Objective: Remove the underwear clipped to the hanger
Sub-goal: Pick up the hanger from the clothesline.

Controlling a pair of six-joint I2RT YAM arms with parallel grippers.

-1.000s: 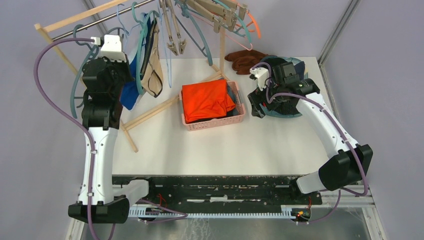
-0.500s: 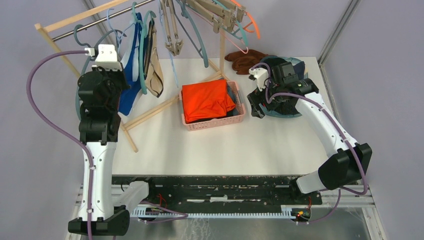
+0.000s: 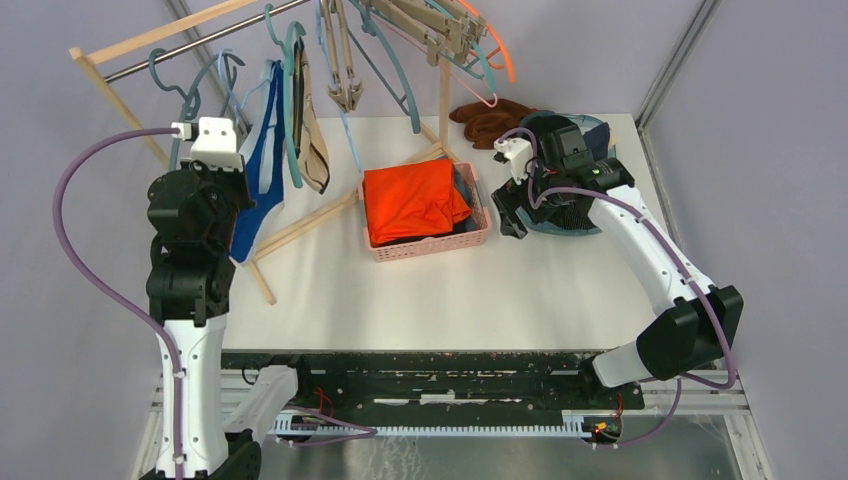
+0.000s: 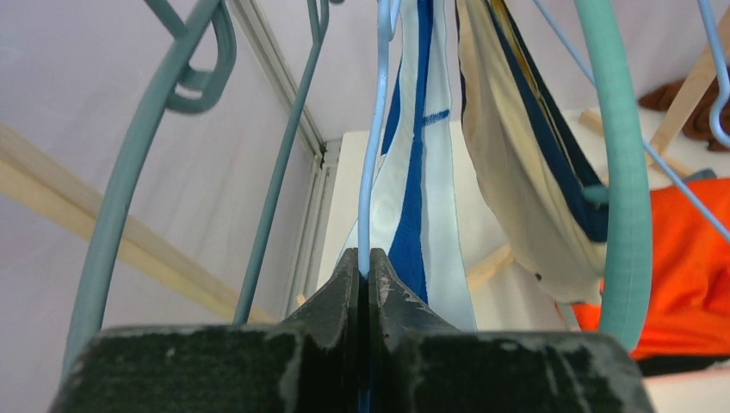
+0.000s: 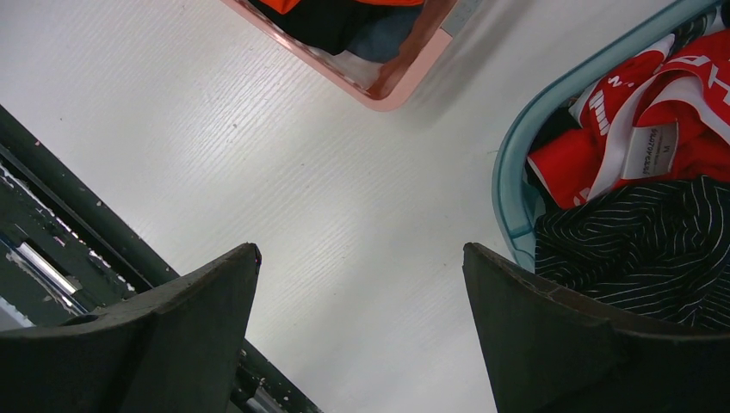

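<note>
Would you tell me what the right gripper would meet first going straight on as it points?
The right gripper would likely meet the bare white table, between the pink basket and the teal basket.

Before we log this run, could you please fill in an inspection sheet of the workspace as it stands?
Surface: white table, no spills seen.
Job's things: blue-and-white underwear and beige underwear hang on hangers at the rack.
Clutter: pink basket holding an orange garment; teal tub of clothes; brown cloth.
Grippers: left gripper, fingers shut on a light-blue hanger; right gripper open above the table, holding nothing.
Cables: purple cables loop along both arms.
Surroundings: wooden rack with more hangers; grey walls.
</note>
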